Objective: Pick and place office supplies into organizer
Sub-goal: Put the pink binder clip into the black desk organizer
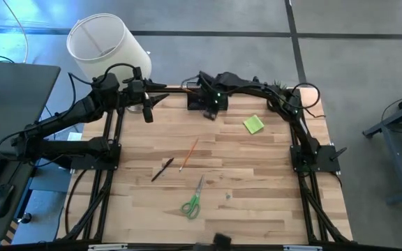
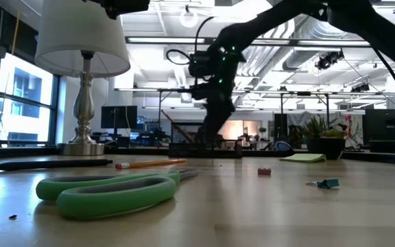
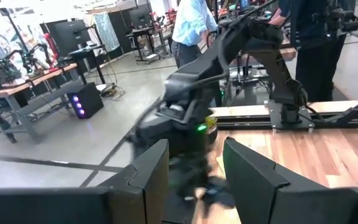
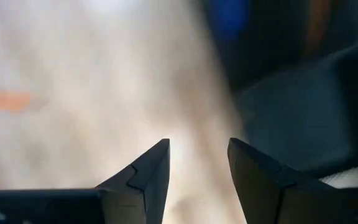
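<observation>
The black organizer [image 1: 195,100] stands at the table's far edge, mostly hidden under my right arm; the low view shows it low and dark [image 2: 184,147]. My right gripper [image 1: 209,110] [image 4: 197,144] hovers open right beside it, with nothing between the fingers. My left gripper [image 1: 159,101] [image 3: 194,146] is open and held above the far left of the table, pointing at the right arm. Lying flat on the wood are an orange pencil [image 1: 188,155], a dark pen [image 1: 162,169], green-handled scissors [image 1: 192,201] and a lime-green sticky-note pad [image 1: 254,124].
A white-shaded lamp [image 1: 107,45] stands at the far left corner and a small potted plant [image 2: 324,140] at the far right. Tiny bits lie near the scissors: a small block [image 2: 264,171] and a teal clip [image 2: 328,183]. Bare wood stretches along the table's near part.
</observation>
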Robot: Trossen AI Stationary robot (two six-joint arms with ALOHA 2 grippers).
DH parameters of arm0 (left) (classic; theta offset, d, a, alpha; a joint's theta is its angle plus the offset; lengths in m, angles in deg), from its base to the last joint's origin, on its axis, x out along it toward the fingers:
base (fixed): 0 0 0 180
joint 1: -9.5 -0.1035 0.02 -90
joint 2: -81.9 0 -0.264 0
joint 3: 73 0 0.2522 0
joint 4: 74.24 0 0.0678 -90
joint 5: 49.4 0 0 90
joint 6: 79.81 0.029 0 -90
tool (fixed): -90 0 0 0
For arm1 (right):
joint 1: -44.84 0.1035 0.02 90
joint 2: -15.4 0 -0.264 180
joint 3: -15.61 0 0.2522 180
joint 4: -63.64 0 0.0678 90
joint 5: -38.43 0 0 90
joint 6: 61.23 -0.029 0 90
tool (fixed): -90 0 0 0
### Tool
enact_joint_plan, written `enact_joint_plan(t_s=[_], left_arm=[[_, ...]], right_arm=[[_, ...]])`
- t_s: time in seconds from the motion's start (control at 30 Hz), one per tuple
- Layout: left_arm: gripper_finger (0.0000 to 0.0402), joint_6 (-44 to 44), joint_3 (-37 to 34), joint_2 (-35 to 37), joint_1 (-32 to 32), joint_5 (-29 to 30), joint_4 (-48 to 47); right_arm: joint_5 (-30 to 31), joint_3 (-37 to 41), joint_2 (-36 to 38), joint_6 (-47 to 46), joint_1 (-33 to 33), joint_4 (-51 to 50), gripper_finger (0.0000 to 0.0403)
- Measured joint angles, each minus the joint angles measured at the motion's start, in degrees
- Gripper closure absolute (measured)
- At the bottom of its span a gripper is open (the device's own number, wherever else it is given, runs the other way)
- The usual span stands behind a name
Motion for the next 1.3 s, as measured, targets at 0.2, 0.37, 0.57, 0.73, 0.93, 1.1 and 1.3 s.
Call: enact_joint_plan(t_s=[0.2,0.37,0.57,0.73,0.93,1.1,1.3], left_arm=[[0.0261,0.0,0.0,0.0,0.0,0.1,-0.5],[0.0261,-0.1,0.0,0.0,0.0,0.1,-1.7],[0.0261,-0.7,0.0,0.0,0.0,-0.2,-2.0],[0.0261,-0.7,0.0,0.0,0.0,-0.3,-3.1],[0.0261,-0.7,0.0,0.0,0.0,-0.3,-3.5],[0.0261,-0.7,0.0,0.0,0.0,-0.3,-3.5],[0.0261,-0.7,0.0,0.0,0.0,-0.3,-3.4]], right_arm=[[2.7,0.0,1.2,-4.8,10.4,-14.3,0.0259],[2.2,0.1,1.2,-7.8,20.3,-18.7,0.0271],[2.8,0.2,1.2,-15.9,29.0,-18.3,0.0284],[5.6,0.2,1.2,-17.8,34.5,-16.8,0.0291],[6.5,0.2,1.2,-15.7,37.9,-15.4,0.0299],[6.4,0.4,1.2,-10.0,39.6,-13.4,0.0307],[1.5,8.6,1.4,-8.6,38.7,-10.8,0.0309]])
